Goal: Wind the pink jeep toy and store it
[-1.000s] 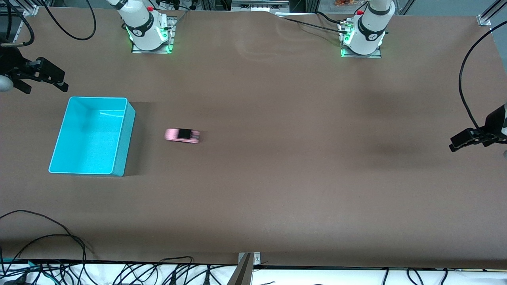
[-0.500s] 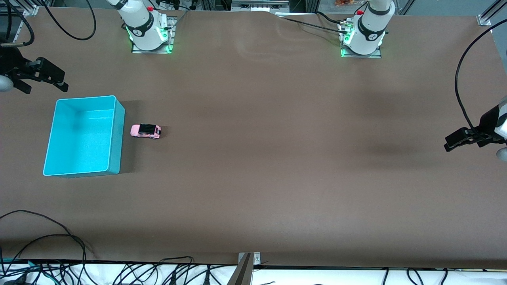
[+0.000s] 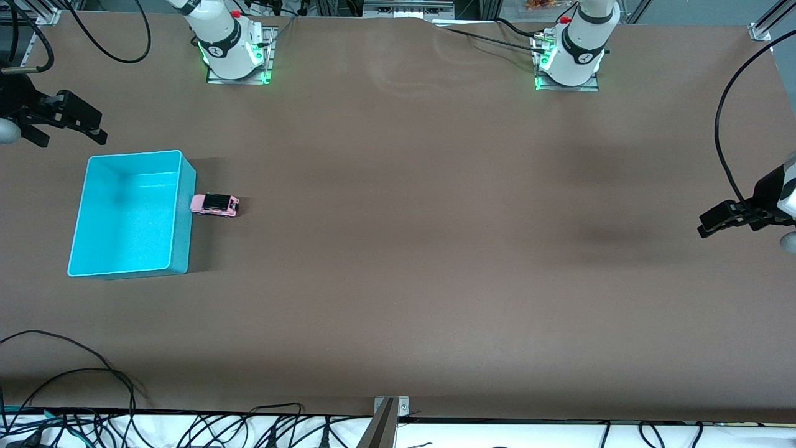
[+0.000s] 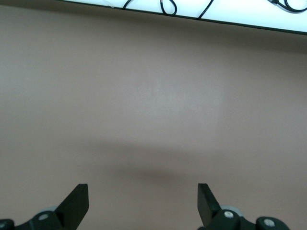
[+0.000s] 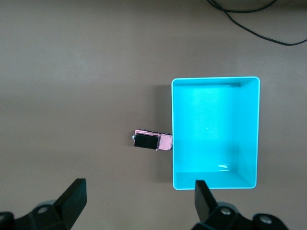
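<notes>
The pink jeep toy (image 3: 214, 204) stands on the brown table with its nose against the side wall of the turquoise bin (image 3: 185, 233). In the right wrist view the pink jeep toy (image 5: 151, 141) touches the turquoise bin (image 5: 216, 129), which has nothing in it. My right gripper (image 3: 68, 119) hangs open and holds nothing, high over the right arm's end of the table, beside the bin; its own view (image 5: 139, 199) looks down on both. My left gripper (image 3: 724, 219) waits open over the left arm's end; in its own view (image 4: 142, 203) bare table shows, with black cables beyond its edge.
Black cables (image 3: 74, 379) lie along the table edge nearest the front camera. A metal bracket (image 3: 388, 407) sits at that edge's middle. The two arm bases (image 3: 233, 56) stand at the edge farthest from the camera.
The jeep rolled across the table toward the right arm's end and bumped the bin, which slid a little that way. The jeep now rests against the bin wall. Both grippers stayed open.
</notes>
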